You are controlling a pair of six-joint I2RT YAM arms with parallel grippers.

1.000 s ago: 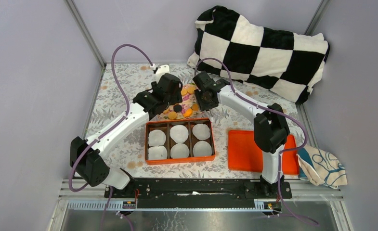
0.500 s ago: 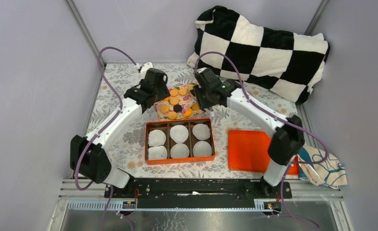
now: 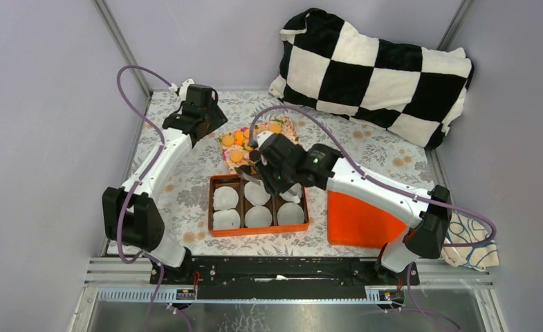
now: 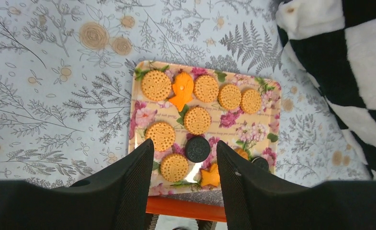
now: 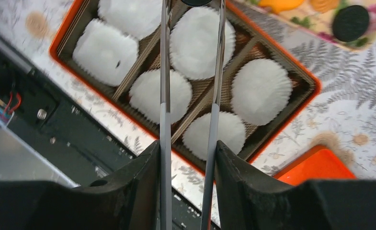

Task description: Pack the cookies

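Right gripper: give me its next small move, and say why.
Probably lower the right gripper a little and open it. It seems to pinch a dark cookie at its tips, lined up over the empty middle paper cup in the row of the box nearest the tray. All six cups look empty.

**Cookies** (image 4: 197, 120). We count eight round tan discs with stamped, dotted faces, lying flat in a single layer on a floral tray (image 4: 267, 110). Among them lie two dark round ones (image 4: 198, 149) and a few orange shaped pieces, one a star (image 4: 210, 177). A further dark cookie (image 5: 195, 2), only its edge visible, sits between the right fingers (image 5: 165, 72) above the paper cups (image 5: 202, 43).
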